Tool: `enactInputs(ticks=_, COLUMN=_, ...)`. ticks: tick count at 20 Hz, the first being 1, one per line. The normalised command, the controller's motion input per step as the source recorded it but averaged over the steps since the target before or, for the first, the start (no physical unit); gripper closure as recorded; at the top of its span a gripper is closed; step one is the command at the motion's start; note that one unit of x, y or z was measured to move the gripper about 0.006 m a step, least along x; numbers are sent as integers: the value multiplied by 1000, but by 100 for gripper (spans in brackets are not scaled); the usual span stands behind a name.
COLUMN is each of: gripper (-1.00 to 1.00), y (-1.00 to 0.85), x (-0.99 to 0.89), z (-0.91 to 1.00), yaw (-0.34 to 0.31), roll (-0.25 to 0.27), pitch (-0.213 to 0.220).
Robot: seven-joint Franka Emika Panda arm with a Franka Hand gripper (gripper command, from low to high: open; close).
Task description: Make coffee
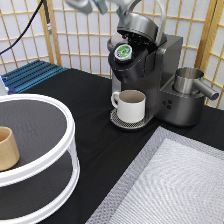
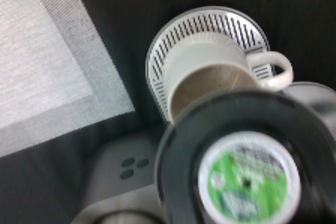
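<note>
The coffee pod (image 1: 122,51), with its green-and-white foil top, sits in the open chamber of the dark grey coffee machine (image 1: 167,60). The machine's lid (image 1: 142,25) is raised above it. A white handled mug (image 1: 131,105) stands on the drip tray (image 1: 120,122) below the chamber. My gripper (image 1: 94,5) is at the exterior view's top edge, above and to the left of the machine, partly cut off and holding nothing that shows. The wrist view looks down on the pod (image 2: 251,177), the mug (image 2: 217,70) and the drip tray (image 2: 217,22).
A white two-tier round shelf (image 1: 65,150) fills the exterior view's bottom left, with a tan wooden cup (image 1: 7,147) on it. A metal pitcher (image 1: 190,80) sits on the machine's right side. A grey mat (image 1: 175,185) lies at the bottom right, and a blue rack (image 1: 32,75) at the left.
</note>
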Motion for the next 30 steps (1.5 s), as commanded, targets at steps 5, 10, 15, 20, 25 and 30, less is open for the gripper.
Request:
enactInputs(ticks=5, gripper=-100, y=823, x=263, z=637, yaw=0, roll=-312, pitch=53)
enactInputs(ticks=10, gripper=-100, y=611, x=339, z=223, yaw=24, roll=-296, pitch=71)
enactInputs(ticks=15, gripper=-100, y=204, x=354, z=-6, yaw=68, roll=-216, pitch=93)
enactInputs(ticks=20, gripper=-100, y=103, x=383, z=0, yaw=109, roll=-187, pitch=138)
enactInputs(ticks=25, gripper=-100, y=157, x=395, z=0, yaw=130, roll=-160, pitch=175)
enactInputs(ticks=30, gripper=-100, y=65, x=420, z=0, yaw=149, roll=-109, pitch=179)
